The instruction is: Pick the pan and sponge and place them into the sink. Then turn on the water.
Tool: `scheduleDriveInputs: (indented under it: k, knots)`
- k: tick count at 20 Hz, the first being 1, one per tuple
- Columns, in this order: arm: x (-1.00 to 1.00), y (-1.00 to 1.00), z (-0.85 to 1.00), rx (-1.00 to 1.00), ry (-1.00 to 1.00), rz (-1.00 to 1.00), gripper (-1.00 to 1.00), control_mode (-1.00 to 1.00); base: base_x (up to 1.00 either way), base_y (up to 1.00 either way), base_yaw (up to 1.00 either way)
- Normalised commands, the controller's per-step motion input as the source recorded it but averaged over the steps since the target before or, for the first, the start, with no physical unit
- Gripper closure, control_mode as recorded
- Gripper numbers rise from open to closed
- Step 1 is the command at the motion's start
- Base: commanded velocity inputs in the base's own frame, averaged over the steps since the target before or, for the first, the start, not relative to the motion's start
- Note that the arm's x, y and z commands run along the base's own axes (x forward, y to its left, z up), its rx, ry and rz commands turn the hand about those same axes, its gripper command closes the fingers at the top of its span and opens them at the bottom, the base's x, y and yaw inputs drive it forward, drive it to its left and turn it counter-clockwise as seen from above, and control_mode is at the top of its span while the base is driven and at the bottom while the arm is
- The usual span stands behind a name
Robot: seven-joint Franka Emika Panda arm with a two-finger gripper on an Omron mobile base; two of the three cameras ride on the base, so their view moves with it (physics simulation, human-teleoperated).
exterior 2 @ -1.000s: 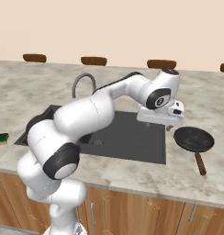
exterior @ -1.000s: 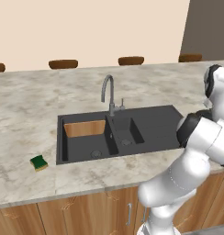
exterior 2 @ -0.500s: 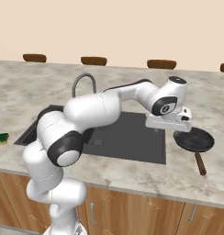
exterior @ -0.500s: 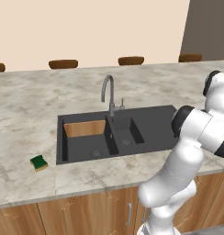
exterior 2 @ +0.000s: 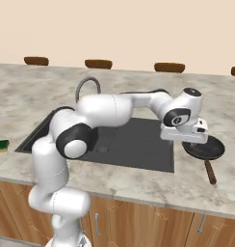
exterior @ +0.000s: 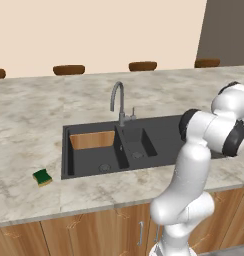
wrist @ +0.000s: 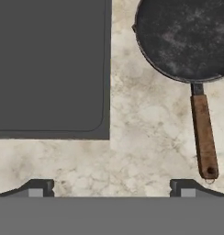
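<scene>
The black pan lies on the marble counter right of the sink, its brown handle pointing toward the counter's front edge. My gripper hovers just left of the pan, over the sink's right rim, open and holding nothing. In the hand view the pan is at the top right with its handle running down. The sink's flat dark drainboard is at the left, and my gripper stands wide over bare counter between them. The green-and-yellow sponge rests left of the sink.
A grey gooseneck faucet stands behind the basins, with no stream at its spout. Brown stool tops line the counter's far edge. The counter's front edge runs close below the pan handle. Wooden cabinet fronts lie under the counter.
The arm has swung right, carrying the hand from above the sink's right part to beside the pan. The gripper stayed open. Pan and sponge have not moved.
</scene>
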Motion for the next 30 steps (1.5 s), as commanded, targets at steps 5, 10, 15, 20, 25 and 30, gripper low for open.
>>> scheduleDriveInputs:
  k: [5,10,15,20,25,30]
  knots:
    - [0.08,-0.30,-0.08,0.00,0.06,0.00,-1.00,-1.00,0.00,0.00,0.00]
    - [0.09,-0.22,-0.13,0.00,0.06,0.00,-1.00,-1.00,0.00,0.00,0.00]
    - [0.04,-0.13,-0.35,0.00,-0.02,0.02,-1.00,-1.00,0.00,0.00,0.00]
    - [0.01,-0.10,-0.44,-0.01,-0.05,0.05,-1.00,-1.00,0.00,0.00,0.00]
    - [0.05,-0.16,-0.32,-0.03,-0.04,0.06,-1.00,-1.00,0.00,0.00,0.00]
    - [0.17,-0.26,-0.24,-0.02,-0.01,0.07,-1.00,-1.00,0.00,0.00,0.00]
